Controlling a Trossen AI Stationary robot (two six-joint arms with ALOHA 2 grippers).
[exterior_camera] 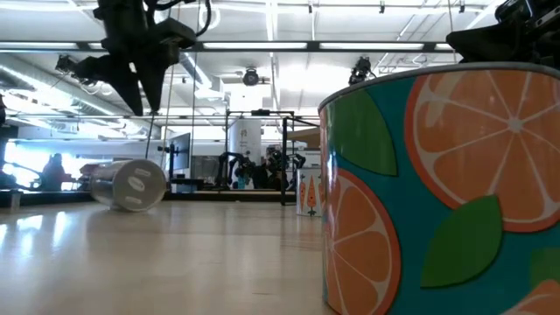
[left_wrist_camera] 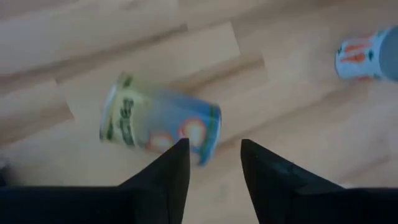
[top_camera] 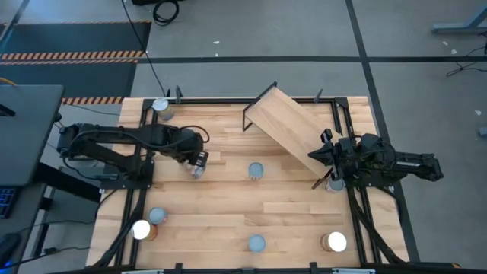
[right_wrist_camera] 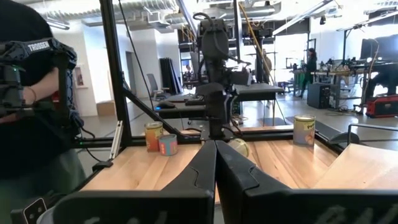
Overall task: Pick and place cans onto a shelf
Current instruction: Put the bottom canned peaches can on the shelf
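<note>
Can (left_wrist_camera: 158, 121) lies on its side on the table (top_camera: 228, 213), just under the left gripper (left_wrist_camera: 214, 152), whose fingers we see parted. Right gripper (right_wrist_camera: 216, 149) waits pressed together by the shelf (top_camera: 293, 129).

Your left gripper (top_camera: 199, 163) hangs just above a toppled can (top_camera: 196, 173), its fingers (left_wrist_camera: 168, 174) parted and gripping nothing. Your right gripper (top_camera: 318, 157) waits well across from that can, fingers (right_wrist_camera: 205, 165) pressed together.
</note>
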